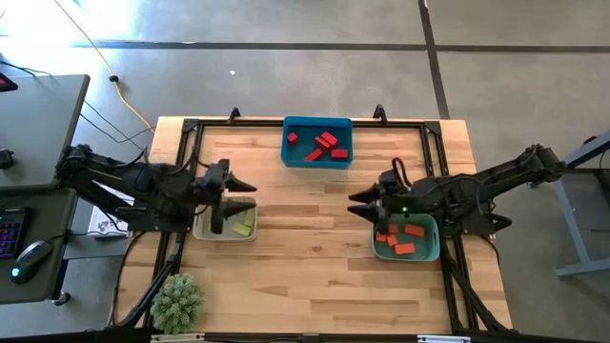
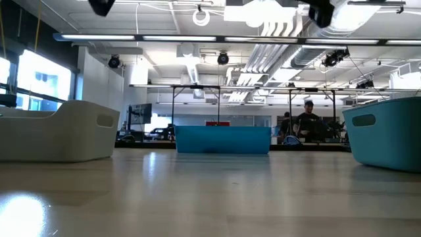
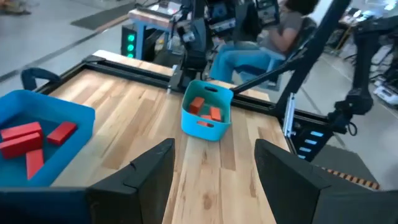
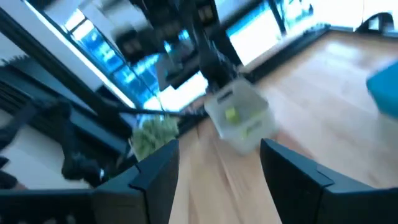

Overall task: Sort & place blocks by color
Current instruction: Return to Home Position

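Red blocks (image 1: 322, 145) lie in the blue tray (image 1: 317, 125) at the table's far middle. Orange-red blocks (image 1: 400, 238) sit in the teal tray (image 1: 434, 246) at the right, also seen as orange-red blocks (image 3: 205, 109) in the left wrist view. Yellow-green blocks (image 1: 244, 227) rest in the beige tray (image 1: 225, 234) at the left. My left gripper (image 1: 246, 193) hangs open above the beige tray, holding nothing. My right gripper (image 1: 358, 204) hangs open above the teal tray's left rim, also holding nothing.
A fuzzy green plant ball (image 1: 178, 302) sits at the table's near left corner. Bare wood (image 1: 310, 243) stretches between the trays. A black frame rail (image 1: 410, 122) runs along the far edge. A person (image 2: 307, 122) sits in the room beyond.
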